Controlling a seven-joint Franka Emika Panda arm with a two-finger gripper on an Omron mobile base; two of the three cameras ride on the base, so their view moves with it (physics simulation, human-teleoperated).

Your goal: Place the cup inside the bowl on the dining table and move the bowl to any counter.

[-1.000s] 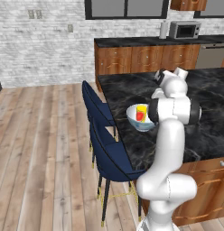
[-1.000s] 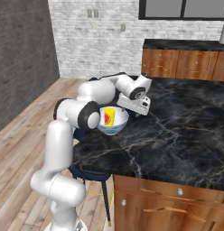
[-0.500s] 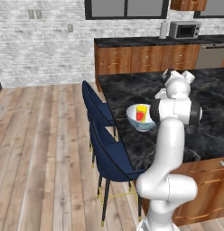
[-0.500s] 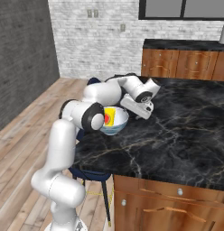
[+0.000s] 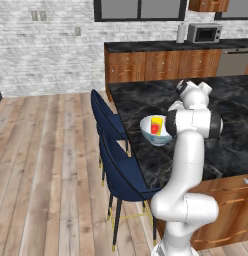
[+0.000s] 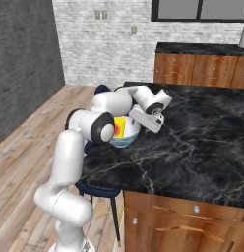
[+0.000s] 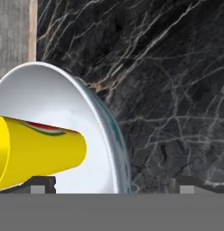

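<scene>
The white bowl (image 5: 157, 136) (image 6: 128, 139) (image 7: 64, 113) sits near the dining table's (image 5: 141, 102) (image 6: 193, 147) left edge. The yellow cup (image 5: 156, 125) (image 6: 119, 127) (image 7: 41, 151) with its red patch leans inside it. My gripper (image 7: 116, 185) is open and low over the bowl's right side. In the hand view the bowl's rim runs up between the two fingertips (image 7: 41, 184), one inside near the cup and one outside over the marble. In the right base view the hand (image 6: 146, 118) hangs just right of the bowl.
Two blue chairs (image 5: 118, 167) (image 5: 103, 112) stand tucked at the table's left side. A counter (image 5: 146, 47) (image 6: 202, 49) with wooden drawers runs along the back wall, carrying a microwave (image 5: 204, 33). Bare black marble stretches to the right of the bowl.
The hand has dropped a little and closed in on the bowl's right rim. Bowl and cup have stayed where they were, and the jaws have stayed wide.
</scene>
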